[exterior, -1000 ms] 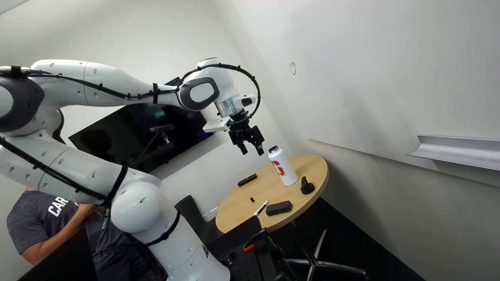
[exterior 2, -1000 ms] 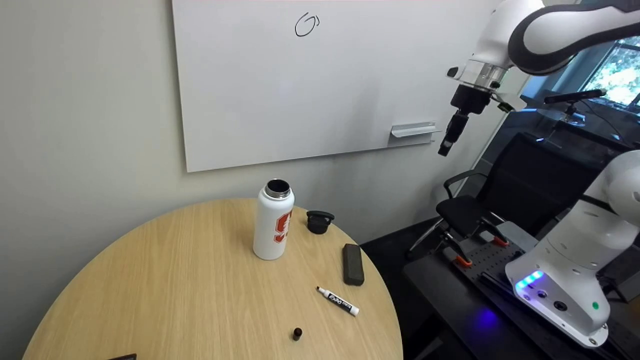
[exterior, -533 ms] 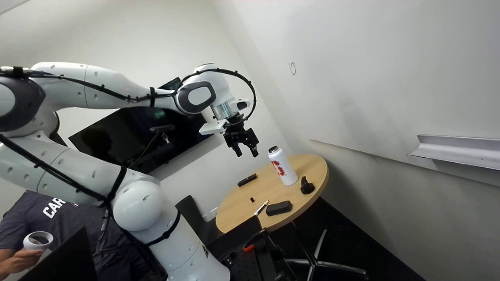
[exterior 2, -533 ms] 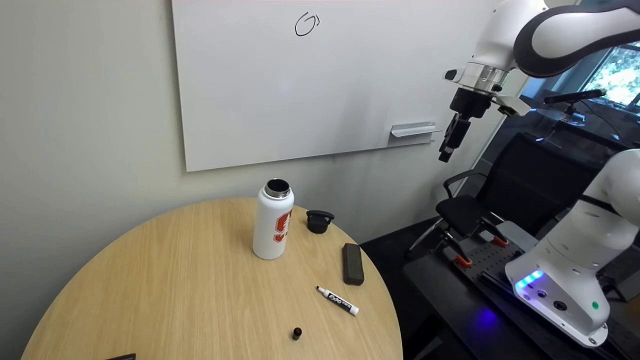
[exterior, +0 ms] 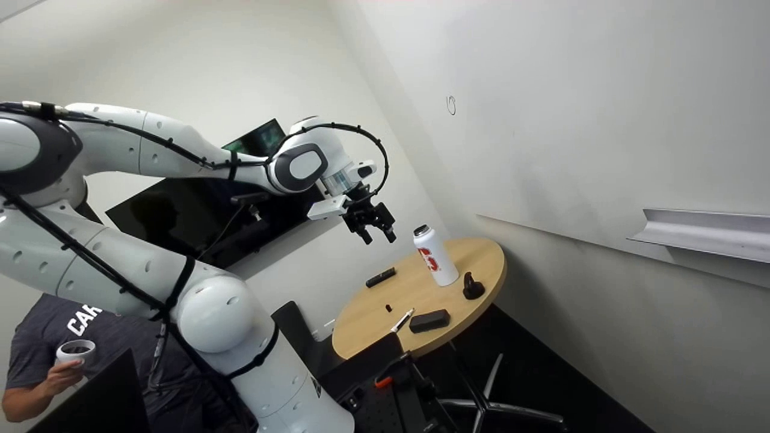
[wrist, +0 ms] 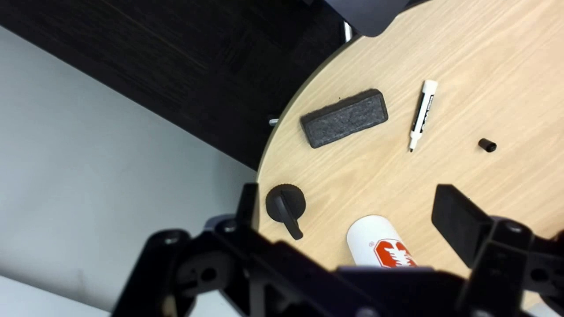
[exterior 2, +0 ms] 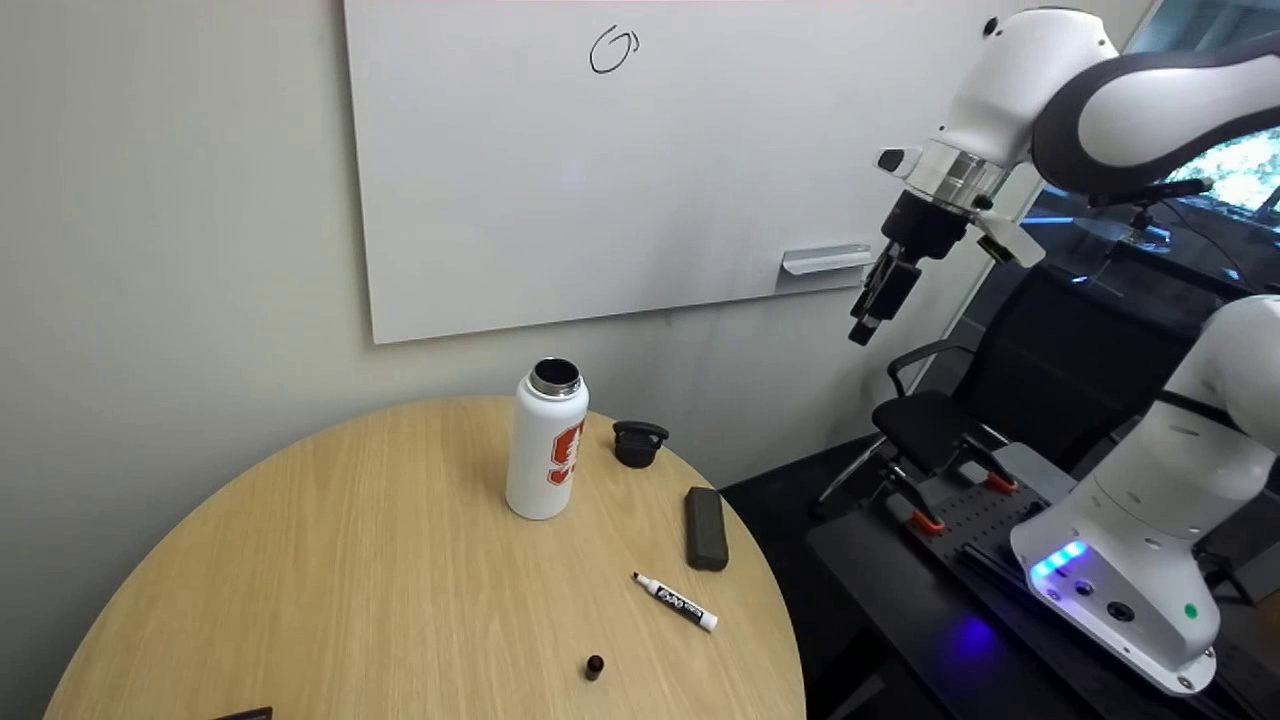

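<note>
A round wooden surface (exterior 2: pixel 380 560) stands close to a wall (exterior 2: pixel 180 200) bearing a whiteboard (exterior 2: pixel 640 180). At its far side, in an exterior view, a white bottle (exterior 2: pixel 545 450) stands upright, its mouth (exterior 2: pixel 556 373) uncovered. The jaws hang in the air to its right, apart from it, spread wide and gripping nothing. Just right of the bottle sits a black lid (exterior 2: pixel 638 445); a dark eraser (exterior 2: pixel 706 530), a marker (exterior 2: pixel 675 602) and a small black cap (exterior 2: pixel 594 668) lie nearer.

The bottle is tall and narrow, so jaws arriving off-centre could clip its mouth and topple it; whether it holds liquid that would spill cannot be told. The lid is close to the edge, so a sideways knock might send it to the floor (wrist: pixel 176 66). The marker could roll if brushed.

The wrist view hides the bottle's mouth behind the jaws, while both exterior views show it. Only in an exterior view do a whole remote (exterior: pixel 381 277), at the surface's left, and a person (exterior: pixel 111 334) with a white controller (exterior: pixel 67 356) appear.
</note>
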`<state>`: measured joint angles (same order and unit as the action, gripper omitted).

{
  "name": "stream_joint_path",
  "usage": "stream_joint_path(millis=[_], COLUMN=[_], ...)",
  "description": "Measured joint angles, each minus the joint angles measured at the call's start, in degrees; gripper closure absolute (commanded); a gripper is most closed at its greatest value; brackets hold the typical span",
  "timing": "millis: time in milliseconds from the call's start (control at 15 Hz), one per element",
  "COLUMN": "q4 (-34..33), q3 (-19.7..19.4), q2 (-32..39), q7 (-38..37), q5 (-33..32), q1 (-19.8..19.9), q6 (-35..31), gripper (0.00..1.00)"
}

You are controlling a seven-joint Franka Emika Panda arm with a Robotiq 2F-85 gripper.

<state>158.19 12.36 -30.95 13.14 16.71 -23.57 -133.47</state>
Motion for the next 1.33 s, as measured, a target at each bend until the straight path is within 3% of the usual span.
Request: stream_joint_path(millis=[267, 533, 1067, 1333], q4=[1.8, 1.8, 1.3, 0.5], q3=[8.5, 14.8, 14.3, 17.2], q2=[3.3, 12.2, 13.7, 16.2], q7=[-11.8, -21.2, -21.6, -28.4], q5=[0.7, 0.7, -0.2, -8.4], q1=[-4.7, -7.2, -7.7, -5.6], q6=[-12.2, -22.0, -22.5, -22.3], gripper=[0.00, 0.00, 0.00, 0.00])
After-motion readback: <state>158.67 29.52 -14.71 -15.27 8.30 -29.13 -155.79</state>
